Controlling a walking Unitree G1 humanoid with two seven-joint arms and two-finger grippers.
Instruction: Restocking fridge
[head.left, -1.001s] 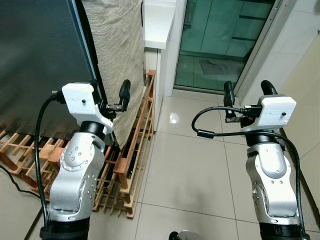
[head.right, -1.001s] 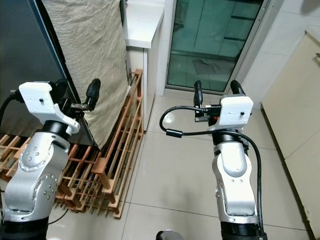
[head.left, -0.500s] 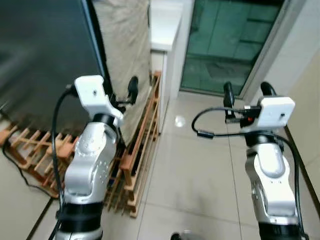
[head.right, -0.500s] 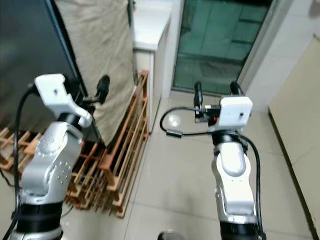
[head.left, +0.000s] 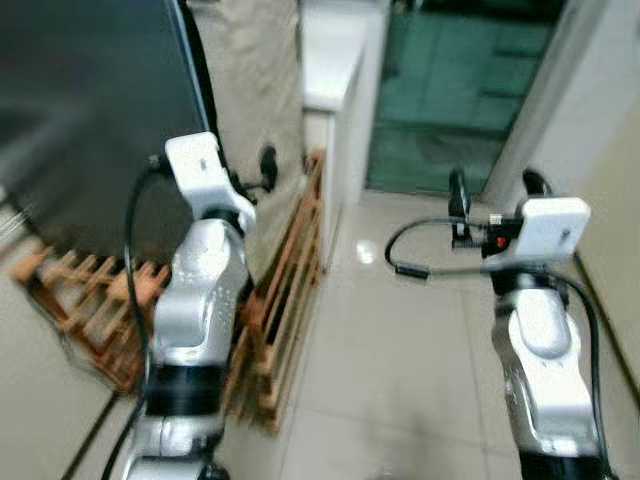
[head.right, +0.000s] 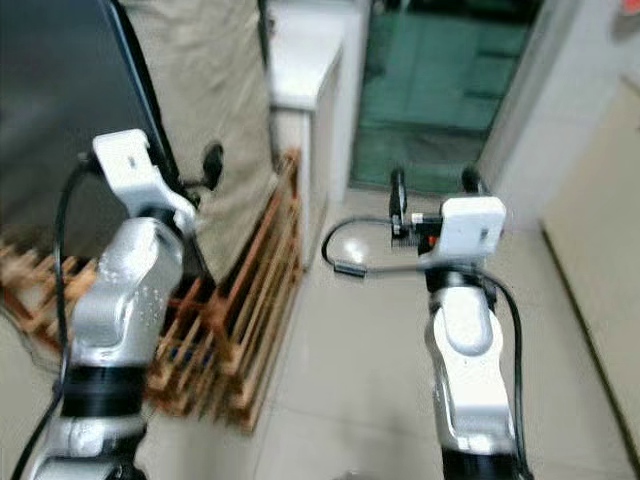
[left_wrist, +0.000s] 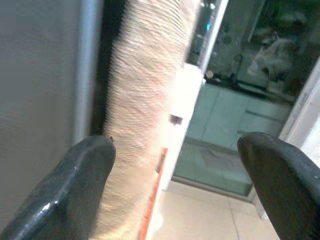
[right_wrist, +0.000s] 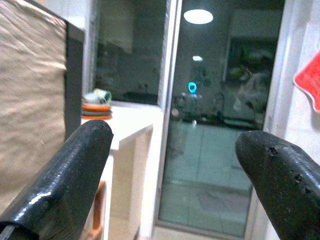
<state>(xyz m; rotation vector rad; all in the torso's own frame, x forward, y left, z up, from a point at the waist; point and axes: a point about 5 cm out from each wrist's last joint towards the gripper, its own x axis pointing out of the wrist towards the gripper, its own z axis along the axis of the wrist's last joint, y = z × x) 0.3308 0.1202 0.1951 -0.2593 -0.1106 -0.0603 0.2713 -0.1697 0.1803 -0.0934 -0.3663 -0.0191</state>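
Note:
The tall dark fridge (head.left: 90, 110) stands at my left, and a beige woven cloth (head.left: 255, 90) covers its side. My left gripper (head.left: 252, 178) is raised close to the fridge's right edge, open and holding nothing. In the left wrist view its fingers (left_wrist: 85, 175) frame the fridge edge and the cloth. My right gripper (head.left: 493, 185) is held up over the tiled floor, open and holding nothing, and points at the glass door (right_wrist: 215, 125). The eye views are blurred.
A low wooden rack (head.left: 285, 300) lies on the floor beside the fridge. A white counter (head.left: 335, 55) with stacked bowls (right_wrist: 97, 102) stands behind it. The sliding glass door (head.left: 450, 100) is ahead, and a cream cabinet (head.right: 600, 250) is on the right.
The camera has shifted and blurred. My left arm has stretched forward and slightly down, closer to the fridge's edge. The right arm holds the same pose.

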